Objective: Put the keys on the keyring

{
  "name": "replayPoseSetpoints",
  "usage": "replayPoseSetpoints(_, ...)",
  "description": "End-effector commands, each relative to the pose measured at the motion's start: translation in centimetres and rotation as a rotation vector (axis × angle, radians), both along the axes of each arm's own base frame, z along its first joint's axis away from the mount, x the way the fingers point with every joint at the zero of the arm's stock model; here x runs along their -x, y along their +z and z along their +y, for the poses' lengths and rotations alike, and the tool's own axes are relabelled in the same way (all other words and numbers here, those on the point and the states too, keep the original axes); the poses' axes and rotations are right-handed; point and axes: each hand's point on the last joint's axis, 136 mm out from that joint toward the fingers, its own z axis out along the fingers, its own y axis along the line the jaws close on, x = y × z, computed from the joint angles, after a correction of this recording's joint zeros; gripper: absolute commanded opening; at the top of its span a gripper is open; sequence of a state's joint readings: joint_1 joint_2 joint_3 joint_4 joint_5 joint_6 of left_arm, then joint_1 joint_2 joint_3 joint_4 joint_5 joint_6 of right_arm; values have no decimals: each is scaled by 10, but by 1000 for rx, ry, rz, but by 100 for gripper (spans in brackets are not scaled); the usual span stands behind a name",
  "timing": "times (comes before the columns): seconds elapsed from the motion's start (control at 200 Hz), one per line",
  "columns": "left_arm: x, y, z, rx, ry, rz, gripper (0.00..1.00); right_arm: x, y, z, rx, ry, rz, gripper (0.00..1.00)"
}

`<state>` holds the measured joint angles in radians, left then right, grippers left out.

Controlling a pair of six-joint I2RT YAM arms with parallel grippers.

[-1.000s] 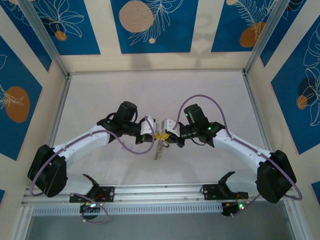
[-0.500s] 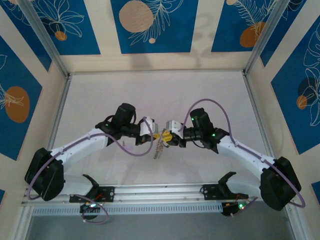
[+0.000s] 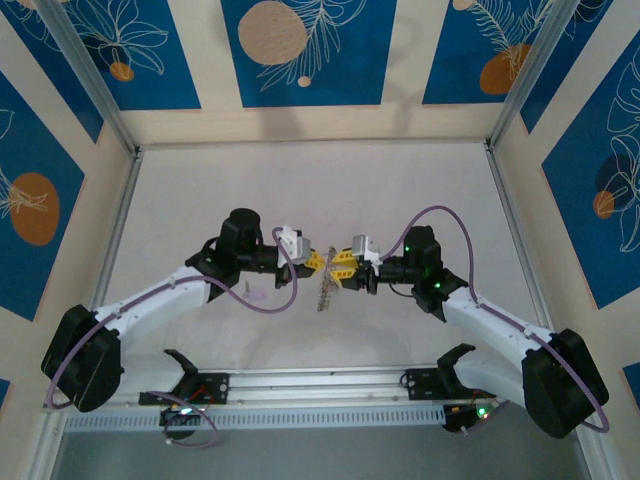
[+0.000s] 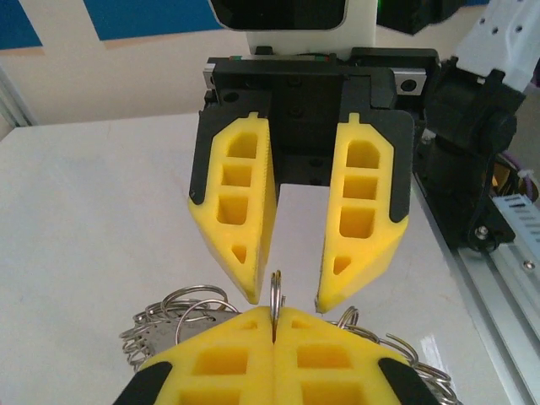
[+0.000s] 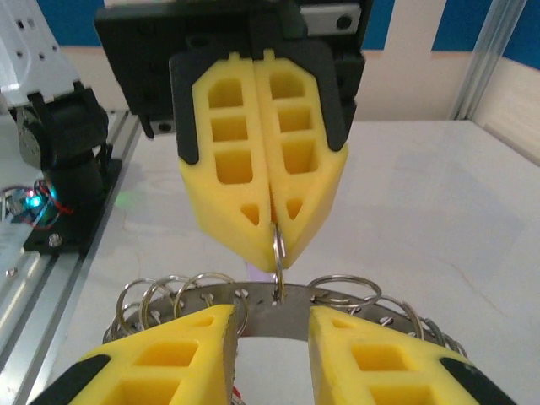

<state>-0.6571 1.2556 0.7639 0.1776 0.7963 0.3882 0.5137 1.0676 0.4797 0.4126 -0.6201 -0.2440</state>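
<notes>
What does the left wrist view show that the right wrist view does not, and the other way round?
Left wrist view: the right gripper from the front, jaws apart. Right wrist view: the left gripper from the front, jaws shut, and the flat grey band of the keyring, seen through the gap between the right gripper's open jaws. Both: the small ring pinched upright in the left gripper, silvery rings fringing the keyring, the white table.
</notes>
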Motion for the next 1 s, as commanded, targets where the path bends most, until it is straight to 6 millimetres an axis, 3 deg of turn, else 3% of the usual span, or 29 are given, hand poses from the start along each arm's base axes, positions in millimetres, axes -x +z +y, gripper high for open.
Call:
replayPoseSetpoints(0.0,7,25,-5,104,-43,-23,0,5,17,0,-62,29,-23,27)
replayPoseSetpoints(0.47,8,19,-17,119,-61,-6,0,6,23,6,-105,69,-21,23)
replayPoseSetpoints(0.675,6,20,-19,132,-49,-17,0,4,18,8,-81,78,-2,0)
replayPoseSetpoints(0.73,5,18,-18,114,-40,-20,0,4,17,8,-66,74,-5,0)
replayPoseSetpoints(0.785,4,13,-16,73,-33,-21,13,2,13,8,-36,61,-10,0)
replayPoseSetpoints(0.85,6,4,-13,7,-42,-31,18,1,7,9,24,51,-24,0)
replayPoseSetpoints(0.995,7,-12,-13,-133,-56,-58,19,2,-3,15,154,58,-67,0)
